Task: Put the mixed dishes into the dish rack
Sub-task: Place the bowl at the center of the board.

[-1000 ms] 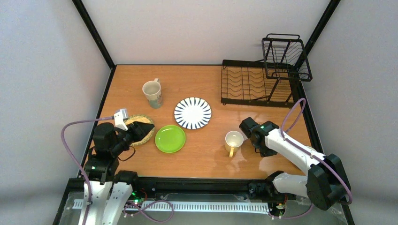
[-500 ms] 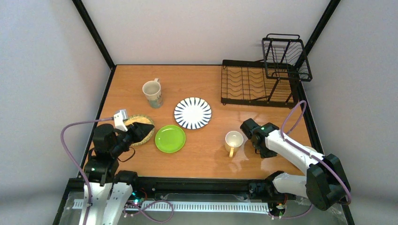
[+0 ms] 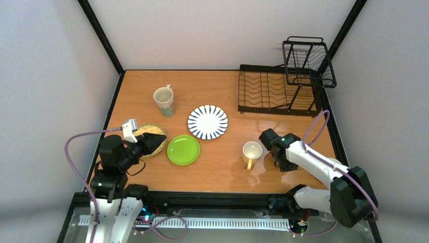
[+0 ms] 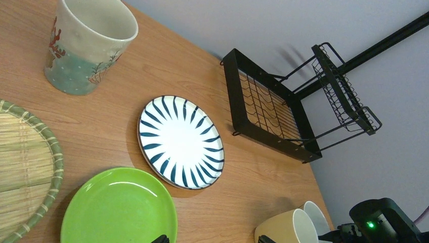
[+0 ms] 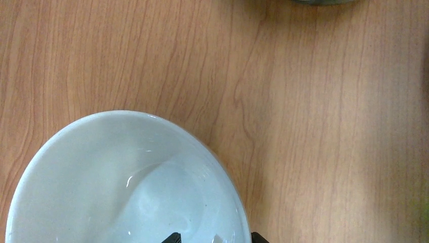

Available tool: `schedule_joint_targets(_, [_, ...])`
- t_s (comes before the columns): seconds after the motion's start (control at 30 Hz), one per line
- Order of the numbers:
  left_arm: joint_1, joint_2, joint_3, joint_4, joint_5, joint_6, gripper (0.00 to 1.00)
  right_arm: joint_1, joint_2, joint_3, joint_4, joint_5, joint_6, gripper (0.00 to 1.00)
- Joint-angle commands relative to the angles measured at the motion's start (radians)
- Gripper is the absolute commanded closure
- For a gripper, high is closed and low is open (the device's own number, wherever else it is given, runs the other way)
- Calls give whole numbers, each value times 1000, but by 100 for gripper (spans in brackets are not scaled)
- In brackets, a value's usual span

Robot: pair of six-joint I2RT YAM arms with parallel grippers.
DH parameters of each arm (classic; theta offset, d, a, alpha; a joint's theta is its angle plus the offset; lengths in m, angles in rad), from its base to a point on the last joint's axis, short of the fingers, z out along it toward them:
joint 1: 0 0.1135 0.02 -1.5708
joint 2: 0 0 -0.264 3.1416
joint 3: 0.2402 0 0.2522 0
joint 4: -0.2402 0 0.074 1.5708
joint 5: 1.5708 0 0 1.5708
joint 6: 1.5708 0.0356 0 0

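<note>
My right gripper (image 5: 216,238) is open low over a small white dish (image 5: 121,182): one fingertip is over its inside, the other outside its rim. The dish rests on the table beside a tan mug (image 3: 252,152). A black-and-white striped plate (image 3: 207,122) and a lime-green plate (image 3: 183,150) lie mid-table, with a patterned mug (image 3: 165,100) behind them. My left gripper (image 3: 160,137) hangs open over the edge of the woven bamboo plate (image 4: 23,167), holding nothing. The black dish rack (image 3: 273,91) sits at the back right.
The rack's taller wire basket (image 3: 308,61) rises at its right end, against the frame post. Black frame rails run along the table's left and right edges. Bare wood lies between the tan mug and the rack.
My right gripper's jaws have opened wide and its head has drawn back slightly to the right. The left arm and the dishes have stayed where they were.
</note>
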Motion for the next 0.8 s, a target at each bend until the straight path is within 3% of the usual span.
schedule_joint_targets(0.0, [-5,-19,7,-26,18,-16,0,-8,-21,29,-23,18,0,22])
schedule_joint_targets(0.5, [-5,-37,27,-28,20,-44,0,11,-37,204,-121,38,-44,20])
schedule_joint_targets(0.77, [-5,-43,50,-42,25,-48,0,14,-70,144,-111,0,-40,20])
